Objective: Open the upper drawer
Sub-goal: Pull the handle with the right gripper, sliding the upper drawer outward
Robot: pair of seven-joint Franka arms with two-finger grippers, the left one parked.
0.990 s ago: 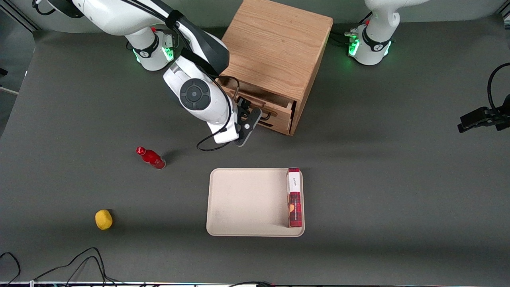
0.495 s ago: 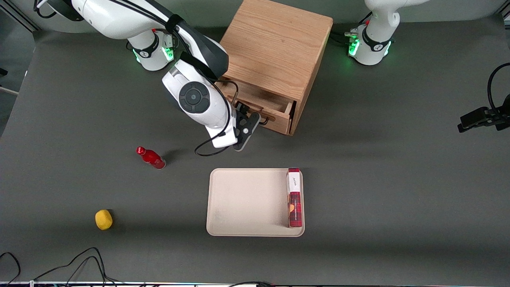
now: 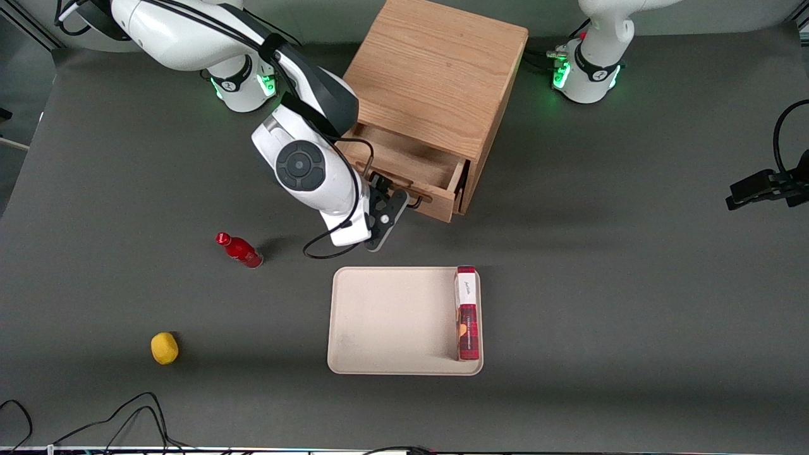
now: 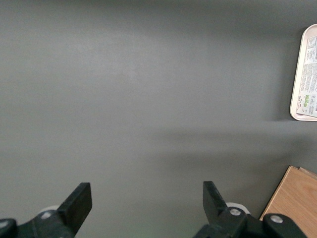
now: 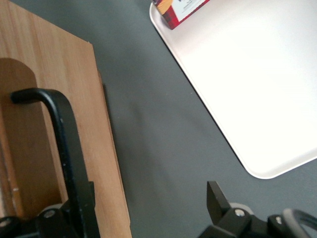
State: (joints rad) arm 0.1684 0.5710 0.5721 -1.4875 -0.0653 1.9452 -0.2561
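The upper drawer point(image 3: 411, 165) of the wooden cabinet point(image 3: 442, 76) stands pulled partway out, and its shallow box looks bare inside. Its black bar handle point(image 3: 414, 203) sits on the drawer front, on the side nearest the front camera. My gripper point(image 3: 397, 201) is at that handle, mostly hidden under the wrist. In the right wrist view the gripper point(image 5: 148, 193) is open. One finger point(image 5: 85, 201) lies against the black handle point(image 5: 62, 144) and the drawer front point(image 5: 99, 148). The other finger point(image 5: 215, 196) hangs over bare table.
A beige tray point(image 3: 379, 316) lies nearer the front camera than the cabinet, with a red box point(image 3: 468, 316) standing along one rim. A red bottle point(image 3: 240, 251) and a yellow object point(image 3: 164, 348) lie toward the working arm's end. Cables point(image 3: 114, 423) trail at the table's front edge.
The upper drawer has slid farther out of the cabinet toward the front camera. My gripper moved the same way with the handle.
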